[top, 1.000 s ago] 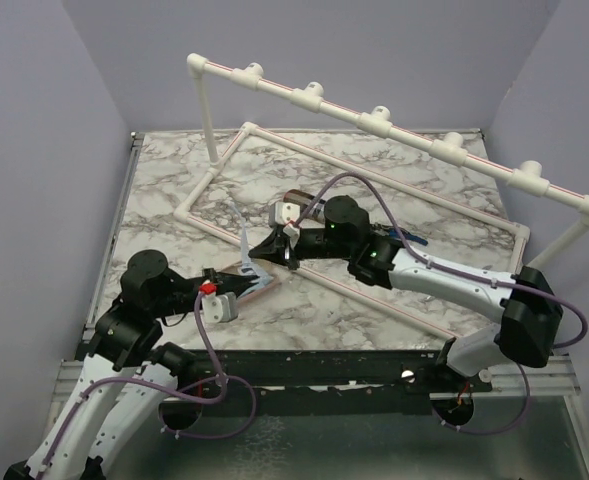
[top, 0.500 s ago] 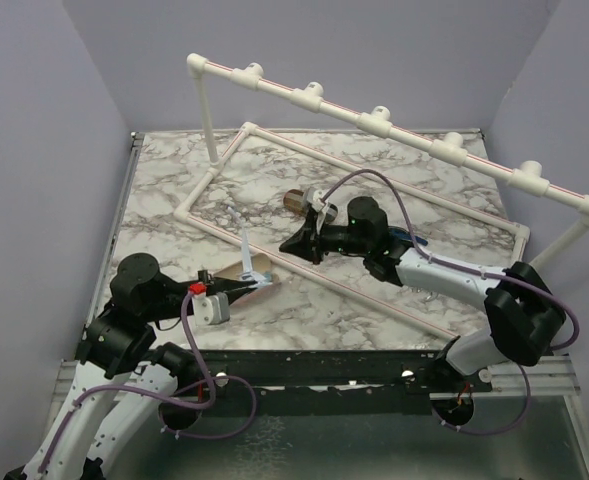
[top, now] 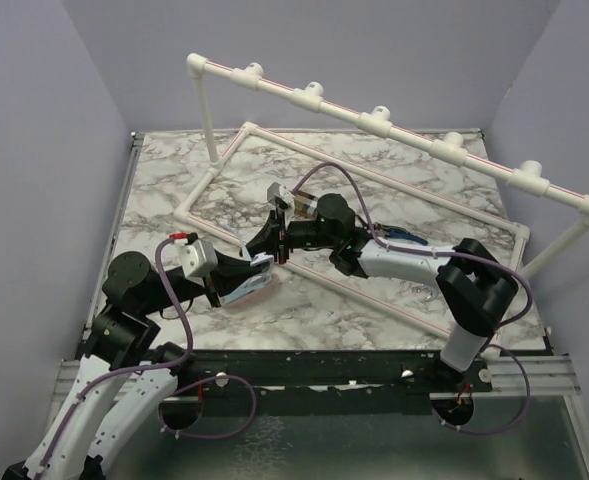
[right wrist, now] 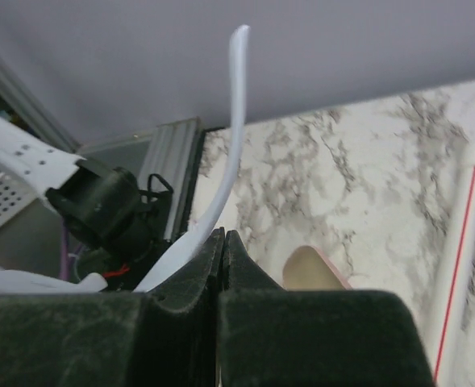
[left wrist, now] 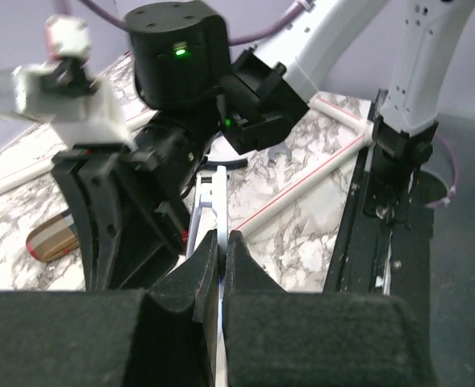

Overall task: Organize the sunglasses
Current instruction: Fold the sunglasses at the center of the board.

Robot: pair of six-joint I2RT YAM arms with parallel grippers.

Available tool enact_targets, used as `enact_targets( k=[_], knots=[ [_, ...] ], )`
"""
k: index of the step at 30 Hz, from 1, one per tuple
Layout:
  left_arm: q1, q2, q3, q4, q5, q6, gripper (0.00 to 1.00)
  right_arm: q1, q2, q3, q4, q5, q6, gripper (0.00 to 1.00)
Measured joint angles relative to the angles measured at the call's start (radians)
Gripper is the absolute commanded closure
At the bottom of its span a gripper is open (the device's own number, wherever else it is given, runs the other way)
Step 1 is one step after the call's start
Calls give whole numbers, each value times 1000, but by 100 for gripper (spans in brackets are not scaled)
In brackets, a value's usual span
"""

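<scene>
Both hands have closed in on each other since a second ago. The left hand has swung up and rolled over, so its white wrist camera now sits on top. The right hand has come back down and to the left, meeting it tip to tip over the near-left part of the table.

The left hand's jaws are pressed together on the blue-framed sunglasses. They pinch a thin, flat, pale blue-white strip of frame that runs up from the fingertips toward the right hand's black housing. The fingers are matte black wedges backed with fuzzy, felt-like padding.

The right hand is likewise closed, but empty, beside a slim temple arm of smooth, pale plastic. It rises beside the jaws and curves gently to a rounded tip. From above, the two hands hide most of the rest of the pair, and only a pale, see-through patch shows beneath them.

The sunglasses are held well above the pink case, an oblong with a rounded end lying on the table. They do not touch it.

Beyond the right hand lies the brown plaid case, rounded at its end with a checked fabric pattern. A frame of white pipe with a thin red stripe and knobbly joints stands over the table, which has a glossy white marble pattern with grey veins.
</scene>
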Motion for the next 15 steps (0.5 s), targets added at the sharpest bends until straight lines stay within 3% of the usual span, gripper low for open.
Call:
enact_targets(
  k=[7,11,15],
  knots=[
    [0,24,0,42,-105,-169,100,-7,-68,-121,399,-224,177,97],
    [-8,31,0,43,-109,-235,100,-15,-201,-193,377,-212,122,80],
    [-8,31,0,45,-140,-253,100,-18,-359,-216,172,-48,-9,50]
  ],
)
